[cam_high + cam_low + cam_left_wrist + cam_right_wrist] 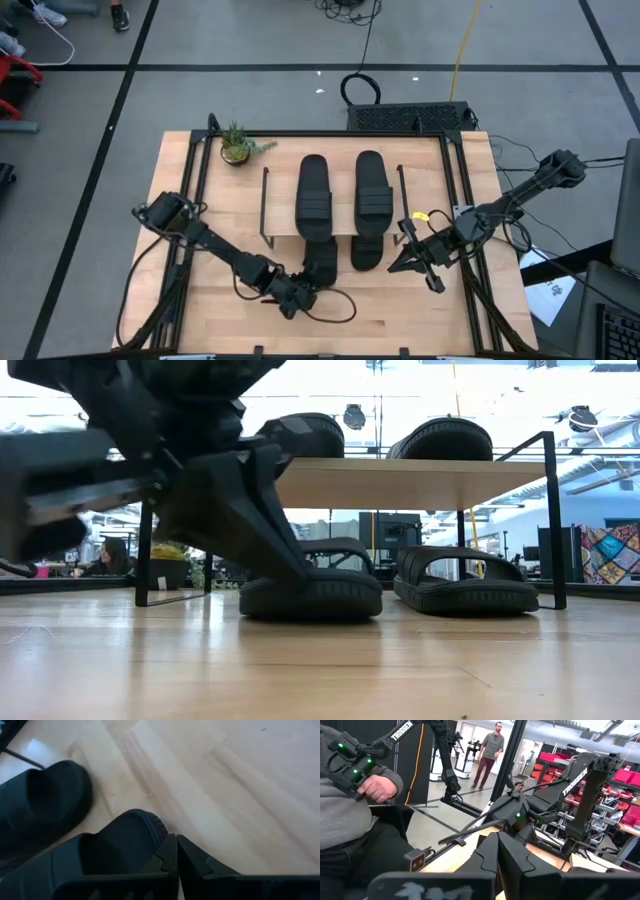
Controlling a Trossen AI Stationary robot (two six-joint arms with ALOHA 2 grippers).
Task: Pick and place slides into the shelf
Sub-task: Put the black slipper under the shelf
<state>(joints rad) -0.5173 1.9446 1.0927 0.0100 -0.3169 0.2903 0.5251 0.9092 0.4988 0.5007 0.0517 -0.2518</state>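
The shelf (345, 205) (400, 482) stands mid-table with two black slides on its plank (314, 188) (373, 185). Two more slides rest sole-down on the table under it (315, 588) (465, 585), their near ends sticking out (322, 258) (366, 250). My left gripper (306, 286) (176, 844) is shut and low at the near end of the left one of the lower slides. My right gripper (405, 263) (497, 842) is shut and hovers right of the shelf's near right leg, pointing away at the room. My left gripper has its shut fingers (167, 854) against the rounded near end of the left lower slide (145, 827); the outer side of one finger lies on its rim. The fingers slant down from the table's near left side (280, 555). The slide lies flat on the table.
A small potted plant (237, 147) stands at the table's far left corner. My left arm's own black cable loops above the table (338, 308) near my left gripper. Black frame rails run along the table's left and right sides. People show in the room beyond (487, 752).
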